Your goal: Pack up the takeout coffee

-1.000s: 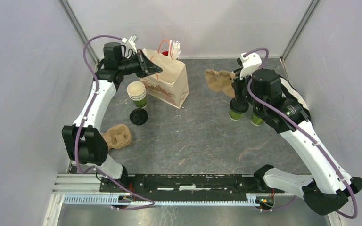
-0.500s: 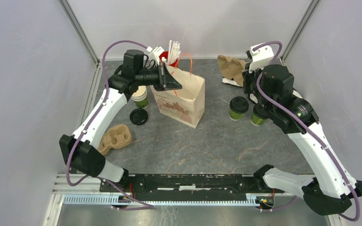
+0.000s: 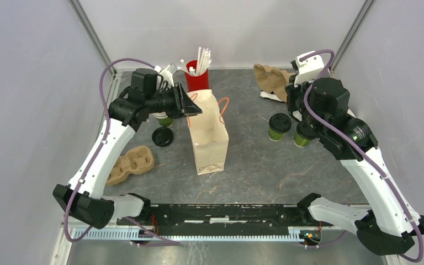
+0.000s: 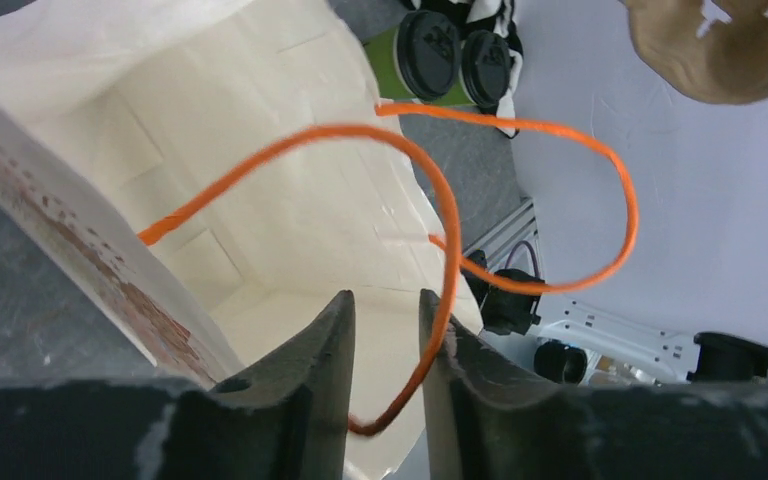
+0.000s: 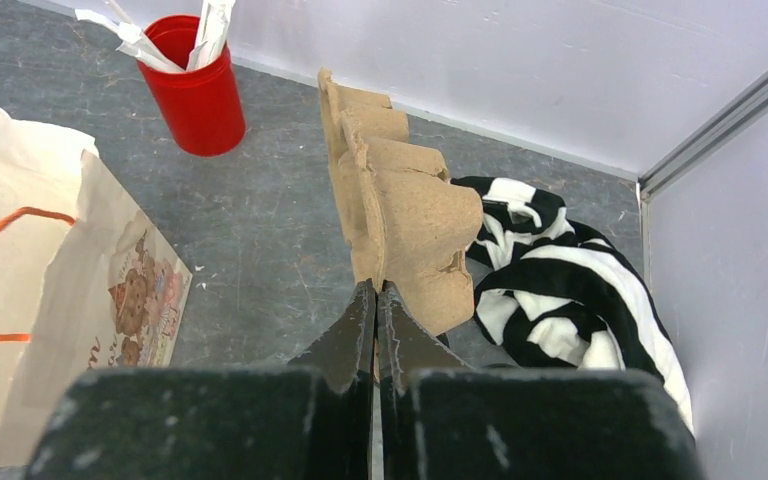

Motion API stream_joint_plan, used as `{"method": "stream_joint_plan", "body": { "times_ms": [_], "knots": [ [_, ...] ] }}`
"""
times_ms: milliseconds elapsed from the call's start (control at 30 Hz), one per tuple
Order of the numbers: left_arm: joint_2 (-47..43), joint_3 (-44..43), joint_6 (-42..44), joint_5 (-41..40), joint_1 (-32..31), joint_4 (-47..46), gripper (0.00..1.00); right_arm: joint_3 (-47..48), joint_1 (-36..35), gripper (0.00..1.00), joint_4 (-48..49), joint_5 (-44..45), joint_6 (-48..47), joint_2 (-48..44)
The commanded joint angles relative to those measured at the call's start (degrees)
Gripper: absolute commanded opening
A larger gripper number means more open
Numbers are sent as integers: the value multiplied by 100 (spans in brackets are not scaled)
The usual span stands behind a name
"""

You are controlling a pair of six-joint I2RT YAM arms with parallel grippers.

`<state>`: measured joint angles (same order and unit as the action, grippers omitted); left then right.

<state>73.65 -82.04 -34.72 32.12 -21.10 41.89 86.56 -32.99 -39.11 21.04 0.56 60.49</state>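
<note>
2 lidded green cups (image 3: 280,126) stand side by side on the table (image 3: 265,165) at the right, just below the right arm, not yet packed. From above, the paper bag (image 3: 208,141) stands upright near the middle with its mouth up, where either arm can reach it. The left gripper (image 3: 194,107) sits at the bag's left rim by the orange handle (image 3: 226,110). The right gripper (image 3: 288,89) holds a cardboard cup tray (image 3: 270,77) off the table at the back right. A 2nd tray (image 3: 132,163) lies at the left, near a loose black lid (image 3: 162,136).

From the left wrist, the fingers stand narrowly apart with the handle cord loose between them, clamping nothing. I judge the bag is set down, ready for loading. Both cups show beyond its far rim.

From the right wrist, the jaws pinch the tray's thin edge, so it hangs upright, likely to take the cups before bagging. A red cup (image 5: 192,95) of sticks and a striped cloth (image 5: 560,300) lie behind.
</note>
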Motion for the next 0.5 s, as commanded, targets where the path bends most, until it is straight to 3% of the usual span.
{"method": "stream_joint_plan", "body": {
  "times_ms": [0,133,300,400,467],
  "knots": [
    [-370,-68,-514,-625,-14,612,43,28,-3,0,289,-121,-65,-158],
    [-613,-214,-706,-1246,-15,1288,62,-8,-9,0,288,-183,-65,-192],
    [-697,-539,-997,-1815,-14,2182,74,-42,-8,0,283,-175,-65,-230],
    [-737,-512,-1213,-2038,-15,2243,85,-133,-8,0,297,-179,-65,-292],
    [-682,-417,-1254,-2105,-24,2136,87,-196,-13,0,314,-182,97,-333]
  ]
}}
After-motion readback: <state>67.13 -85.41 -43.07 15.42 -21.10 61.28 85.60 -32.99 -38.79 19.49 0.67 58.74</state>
